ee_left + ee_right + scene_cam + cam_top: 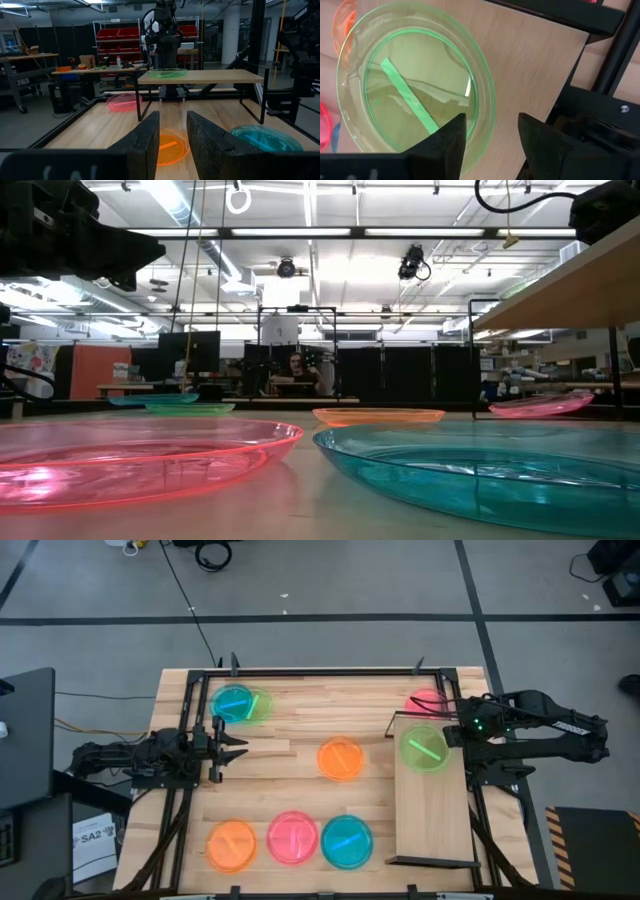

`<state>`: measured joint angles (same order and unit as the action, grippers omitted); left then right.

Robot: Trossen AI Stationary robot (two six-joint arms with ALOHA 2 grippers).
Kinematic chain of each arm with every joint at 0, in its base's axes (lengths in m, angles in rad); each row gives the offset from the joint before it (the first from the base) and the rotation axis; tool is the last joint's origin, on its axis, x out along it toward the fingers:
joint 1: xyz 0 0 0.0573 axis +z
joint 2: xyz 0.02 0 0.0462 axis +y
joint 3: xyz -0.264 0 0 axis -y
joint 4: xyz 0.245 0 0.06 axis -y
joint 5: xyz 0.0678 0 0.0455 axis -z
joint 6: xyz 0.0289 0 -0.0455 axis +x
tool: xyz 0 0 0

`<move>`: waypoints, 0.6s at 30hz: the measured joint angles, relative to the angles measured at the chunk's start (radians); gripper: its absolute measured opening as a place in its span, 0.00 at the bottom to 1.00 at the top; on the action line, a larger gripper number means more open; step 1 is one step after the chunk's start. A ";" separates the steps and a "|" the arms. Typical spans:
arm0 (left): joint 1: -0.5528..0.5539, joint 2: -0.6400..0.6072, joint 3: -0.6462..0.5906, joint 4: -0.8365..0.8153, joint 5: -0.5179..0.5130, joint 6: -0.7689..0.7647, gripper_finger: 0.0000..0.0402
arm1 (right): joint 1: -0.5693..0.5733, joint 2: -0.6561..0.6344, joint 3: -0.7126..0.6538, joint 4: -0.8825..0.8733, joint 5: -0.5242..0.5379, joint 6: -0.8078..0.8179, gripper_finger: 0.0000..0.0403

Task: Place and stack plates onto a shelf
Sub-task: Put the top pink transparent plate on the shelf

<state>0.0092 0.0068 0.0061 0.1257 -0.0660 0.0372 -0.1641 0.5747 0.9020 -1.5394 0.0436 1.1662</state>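
A green plate [424, 749] lies flat on the far end of the shelf [432, 815], its board otherwise bare; the right gripper [452, 734] hovers just beside the plate's rim with its jaws spread and nothing between them, the rim lying just ahead of the fingertips in the right wrist view; the left gripper [236, 745] waits over the table [300, 725] near its left edge, fingers [145, 145] parted and empty; seven more plates sit on the table: a teal plate [232, 703] overlapping a second green one [258, 705] at the far left, an orange plate [341, 759] in the middle, another orange [231, 845], a pink plate [292, 837] and another teal [346, 841] in a row along the near edge, and a second pink [425, 700] at the far side, partly hidden behind the shelf; the plates look thin, light and stiff, and their glossy plastic is probably slippery; a pinch across the raised rim seems the only real hold, and a weak one; one already stacked could skid under a nudge
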 joint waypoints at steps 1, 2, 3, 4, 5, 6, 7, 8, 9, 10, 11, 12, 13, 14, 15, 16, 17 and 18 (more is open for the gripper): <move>0.000 0.000 0.000 0.000 0.000 0.000 0.26 | 0.000 0.000 0.000 0.000 -0.005 -0.003 0.46; 0.000 0.000 0.000 0.000 0.000 0.000 0.26 | 0.000 0.000 0.000 0.000 -0.008 -0.012 0.46; 0.000 0.000 0.000 0.000 0.000 0.000 0.26 | 0.000 0.000 0.000 0.000 -0.009 -0.022 0.46; 0.000 0.000 0.000 0.000 0.000 0.000 0.26 | 0.000 0.000 0.000 0.000 -0.012 -0.034 0.46; 0.000 0.000 0.000 0.000 0.000 0.000 0.26 | 0.000 0.000 0.000 0.000 -0.016 -0.047 0.46; 0.000 0.000 0.000 0.000 0.000 0.000 0.26 | 0.000 0.000 0.000 0.000 -0.020 -0.060 0.46; 0.000 0.000 0.000 0.000 0.000 0.000 0.26 | 0.000 0.000 0.000 0.000 -0.025 -0.070 0.46; 0.000 0.000 0.000 0.000 0.000 0.000 0.26 | 0.000 0.000 0.000 0.000 -0.033 -0.078 0.46; 0.000 0.000 0.000 0.000 0.000 0.000 0.26 | 0.000 0.000 0.000 0.000 -0.037 -0.086 0.46; 0.000 0.000 0.000 0.000 0.000 0.000 0.26 | 0.000 0.000 0.004 -0.004 -0.037 -0.093 0.46; 0.000 0.000 0.000 0.000 0.000 0.000 0.26 | 0.000 0.001 0.017 -0.009 -0.037 -0.095 0.45; 0.000 0.000 0.000 0.000 0.000 0.000 0.26 | 0.000 0.001 0.033 -0.008 -0.036 -0.096 0.45; 0.000 0.000 0.000 0.000 0.000 0.000 0.26 | 0.000 0.001 0.053 -0.008 -0.031 -0.095 0.45; 0.000 0.000 0.000 0.000 0.000 0.000 0.26 | 0.000 0.001 0.077 -0.009 -0.020 -0.094 0.45; 0.000 0.000 0.000 0.000 0.000 0.000 0.26 | 0.000 0.001 0.104 -0.008 0.000 -0.095 0.46; 0.000 0.000 0.000 0.000 0.000 0.000 0.26 | 0.000 0.001 0.134 -0.007 0.027 -0.095 0.46; 0.000 0.000 0.000 0.000 0.000 0.000 0.26 | 0.000 0.000 0.165 -0.005 0.065 -0.094 0.46; 0.000 0.000 0.000 0.000 0.000 0.000 0.26 | 0.000 0.000 0.193 -0.002 0.110 -0.090 0.46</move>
<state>0.0093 0.0069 0.0061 0.1259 -0.0659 0.0371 -0.1638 0.5747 1.0948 -1.5416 0.1535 1.0765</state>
